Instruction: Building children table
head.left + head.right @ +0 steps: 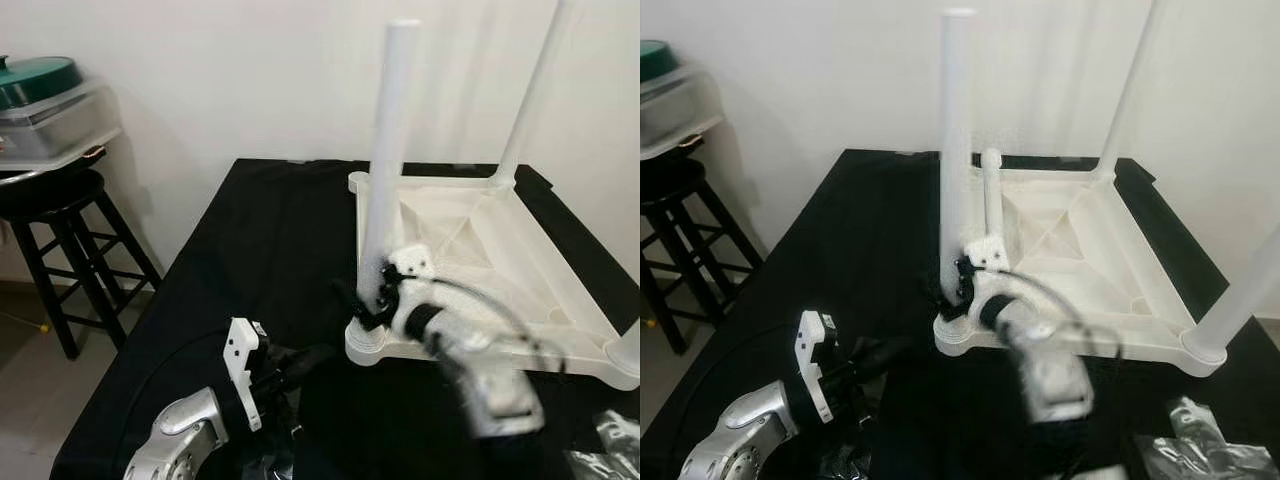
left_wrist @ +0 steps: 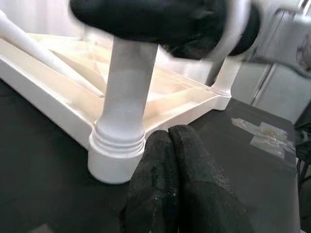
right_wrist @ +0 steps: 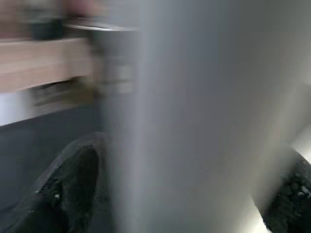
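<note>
White plastic tabletop [image 1: 470, 250] upside down on the black-draped bench [image 1: 250, 260], near-corner leg [image 1: 385, 170] standing in its socket. Looks like the seating step; probably needs a twist or push next (just guessing). Right pincer [image 1: 372, 295] open round the leg's lower part. Left pincer [image 2: 177, 160] pressed closed, empty, just beside that corner.

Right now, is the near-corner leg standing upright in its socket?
Upright: the near-corner leg rises straight from its corner socket on the upturned tabletop, with the right gripper open around its lower part.
</note>
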`<state>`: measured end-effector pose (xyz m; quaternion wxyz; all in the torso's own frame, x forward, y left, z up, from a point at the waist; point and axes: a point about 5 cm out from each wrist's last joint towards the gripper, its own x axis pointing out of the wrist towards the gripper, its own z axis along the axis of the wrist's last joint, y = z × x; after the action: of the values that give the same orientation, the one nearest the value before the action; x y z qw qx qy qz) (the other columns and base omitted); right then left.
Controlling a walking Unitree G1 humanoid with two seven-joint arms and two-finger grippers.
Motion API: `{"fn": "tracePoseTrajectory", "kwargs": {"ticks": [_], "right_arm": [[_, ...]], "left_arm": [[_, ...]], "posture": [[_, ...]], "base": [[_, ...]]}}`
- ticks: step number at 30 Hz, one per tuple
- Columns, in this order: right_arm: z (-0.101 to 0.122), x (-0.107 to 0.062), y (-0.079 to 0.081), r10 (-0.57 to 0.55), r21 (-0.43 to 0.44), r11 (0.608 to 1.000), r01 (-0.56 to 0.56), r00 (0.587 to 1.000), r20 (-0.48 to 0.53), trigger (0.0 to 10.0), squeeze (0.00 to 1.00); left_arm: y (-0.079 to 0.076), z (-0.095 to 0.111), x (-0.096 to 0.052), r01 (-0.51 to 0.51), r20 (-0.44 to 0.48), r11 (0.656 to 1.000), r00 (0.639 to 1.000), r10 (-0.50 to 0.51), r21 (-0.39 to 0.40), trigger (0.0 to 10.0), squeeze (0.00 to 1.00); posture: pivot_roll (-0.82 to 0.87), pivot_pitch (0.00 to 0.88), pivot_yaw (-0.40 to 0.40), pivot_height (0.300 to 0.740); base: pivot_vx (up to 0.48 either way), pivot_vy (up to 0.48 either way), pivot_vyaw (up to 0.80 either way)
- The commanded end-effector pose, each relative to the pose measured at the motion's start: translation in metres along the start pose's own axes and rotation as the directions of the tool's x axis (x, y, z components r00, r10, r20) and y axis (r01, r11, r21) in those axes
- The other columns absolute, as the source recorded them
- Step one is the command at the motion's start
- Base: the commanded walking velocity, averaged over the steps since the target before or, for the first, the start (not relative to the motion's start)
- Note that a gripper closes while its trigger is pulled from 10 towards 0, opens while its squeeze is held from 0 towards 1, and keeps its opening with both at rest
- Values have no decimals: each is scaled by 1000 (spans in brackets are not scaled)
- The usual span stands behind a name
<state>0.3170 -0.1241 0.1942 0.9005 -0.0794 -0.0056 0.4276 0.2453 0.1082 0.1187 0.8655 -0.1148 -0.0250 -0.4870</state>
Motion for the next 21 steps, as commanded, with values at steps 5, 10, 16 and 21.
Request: {"fn": "tracePoseTrajectory", "kwargs": {"ticks": [5, 10, 16, 21], "right_arm": [[-11, 1, 4, 266, 8, 964, -266, 963, -44, 10000, 0], [-11, 4, -18, 342, 88, 937, -339, 939, -23, 5333, 0], [-14, 2, -30, 361, 132, 925, -356, 933, -11, 0, 0], [-24, -4, -37, 362, 159, 922, -353, 931, -36, 0, 0]], "left_arm": [[1, -2, 1, -2, -10, 1000, 1000, 2, 13, 10000, 0], [2, -3, 2, -2, -15, 1000, 1000, 2, 12, 10000, 0], [2, -3, 1, 1, -20, 1000, 1000, 0, 14, 10000, 0], [1, -3, 0, 0, -20, 1000, 1000, 0, 20, 10000, 0]], "posture": [[-21, 0, -21, 740], [-4, 0, -16, 740], [3, 0, -15, 740], [10, 0, -17, 740]], "base": [[0, 0, 0], [0, 0, 0], [0, 0, 0], [0, 0, 0]]}}
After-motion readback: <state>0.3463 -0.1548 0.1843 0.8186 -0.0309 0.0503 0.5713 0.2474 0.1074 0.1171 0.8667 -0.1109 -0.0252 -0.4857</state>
